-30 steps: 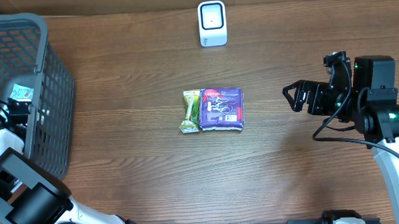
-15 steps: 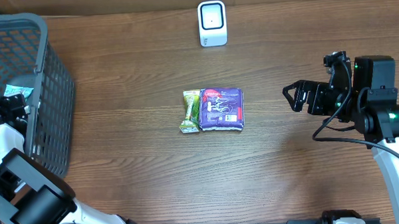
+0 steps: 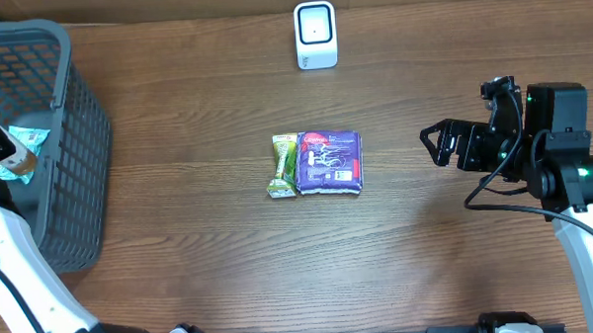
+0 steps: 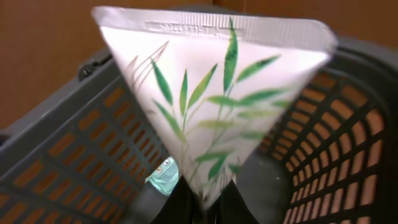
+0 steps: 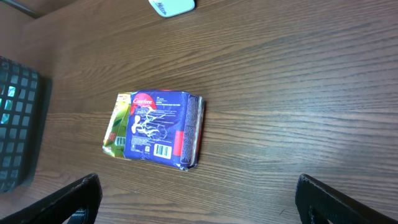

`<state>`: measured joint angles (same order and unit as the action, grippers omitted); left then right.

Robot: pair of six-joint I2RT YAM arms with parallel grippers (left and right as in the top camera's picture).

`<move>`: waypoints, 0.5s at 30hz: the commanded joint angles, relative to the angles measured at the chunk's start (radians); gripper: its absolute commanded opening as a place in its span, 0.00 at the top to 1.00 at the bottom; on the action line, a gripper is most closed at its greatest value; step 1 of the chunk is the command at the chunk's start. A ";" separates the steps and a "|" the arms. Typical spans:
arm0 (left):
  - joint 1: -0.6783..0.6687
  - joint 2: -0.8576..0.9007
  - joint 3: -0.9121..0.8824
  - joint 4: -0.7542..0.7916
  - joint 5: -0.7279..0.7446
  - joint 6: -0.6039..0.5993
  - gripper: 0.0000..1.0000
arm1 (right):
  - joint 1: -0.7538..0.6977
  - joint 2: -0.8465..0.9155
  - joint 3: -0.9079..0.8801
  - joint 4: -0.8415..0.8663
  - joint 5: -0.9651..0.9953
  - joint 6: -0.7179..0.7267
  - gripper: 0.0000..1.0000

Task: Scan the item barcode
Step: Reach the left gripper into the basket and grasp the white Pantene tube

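A white pouch printed with green leaves (image 4: 211, 106) fills the left wrist view, its narrow lower end pinched between my left gripper (image 4: 205, 196), which is shut on it above the floor of the dark basket (image 4: 74, 162). From overhead, the left gripper (image 3: 9, 157) hangs over the basket's left side. My right gripper (image 3: 439, 142) is open and empty, right of a purple pack (image 3: 329, 162) and a green snack bar (image 3: 283, 166). The purple pack (image 5: 158, 127) shows a barcode label. The white scanner (image 3: 315, 34) stands at the table's far edge.
The grey mesh basket (image 3: 68, 145) takes up the table's left end. A teal packet (image 4: 163, 174) lies on its floor below the held pouch. The right arm's body (image 3: 563, 147) stands at the right edge. The scanner's corner (image 5: 171, 5) shows at the top of the right wrist view.
My left gripper has shut on the leaf-print pouch and shifted with it inside the basket. The right arm and the items at mid-table have not moved.
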<state>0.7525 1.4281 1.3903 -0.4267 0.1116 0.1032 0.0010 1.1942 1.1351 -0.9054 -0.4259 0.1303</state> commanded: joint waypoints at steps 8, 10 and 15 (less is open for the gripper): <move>-0.027 -0.240 0.021 0.024 0.011 -0.081 0.96 | 0.004 -0.002 0.016 0.006 0.006 -0.005 0.00; -0.027 -0.233 0.021 -0.005 -0.035 -0.086 0.96 | 0.004 -0.002 0.016 0.006 0.006 -0.004 0.00; -0.021 -0.116 0.020 -0.098 -0.145 -0.178 0.00 | 0.004 -0.002 0.016 0.001 0.006 -0.004 0.00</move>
<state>0.7269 1.2217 1.4055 -0.4984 0.0387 -0.0132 0.0010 1.1942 1.1351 -0.9066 -0.4259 0.1303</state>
